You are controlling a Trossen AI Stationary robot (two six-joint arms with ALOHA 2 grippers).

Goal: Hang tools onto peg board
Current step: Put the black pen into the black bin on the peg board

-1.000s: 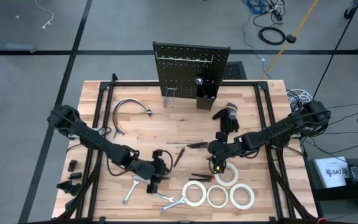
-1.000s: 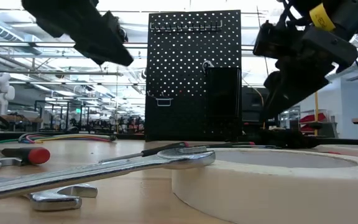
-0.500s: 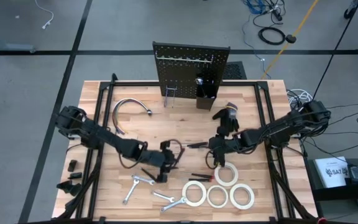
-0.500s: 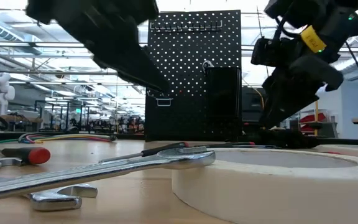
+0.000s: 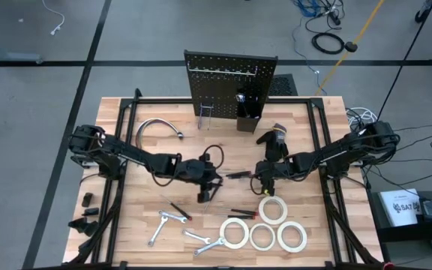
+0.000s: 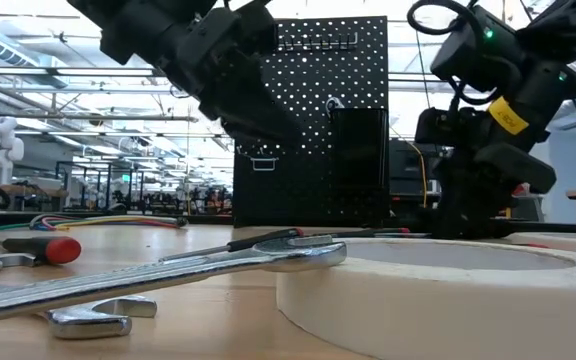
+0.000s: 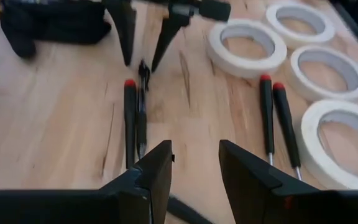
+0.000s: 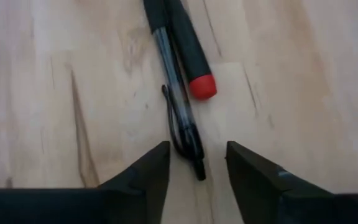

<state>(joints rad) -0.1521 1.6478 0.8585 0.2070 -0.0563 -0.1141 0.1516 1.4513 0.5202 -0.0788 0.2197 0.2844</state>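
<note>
Two grippers are over the middle of the bench. The right gripper is low over the wood, fingers spread, straddling the end of a thin black tool with a wire clip; a red-capped screwdriver lies touching it alongside. Nothing is held yet. The left gripper hovers near the same pair from the opposite side, fingers spread and empty; its view shows the right gripper's two fingers standing at the far end of the black tool.

The peg board stands upright at the back edge of the bench, hooks and a small black bin on its front. Four white tape rolls lie in a cluster at the front right; two more red-tipped screwdrivers lie beside them, and wrenches sit at the front left.

Step in hand, as I judge it: the right gripper picks one thin tool from the touching pair.

Notes for doing it well:
- Centre the fingers on the black shaft alone; the neighbour touches it, so a wide bite could drag both.
- Go fully down to the wood before pinching, as the shaft is thin and lies flat.
- Close slowly and lift straight up.
- Keep the left gripper clear of the right one's path.
</note>
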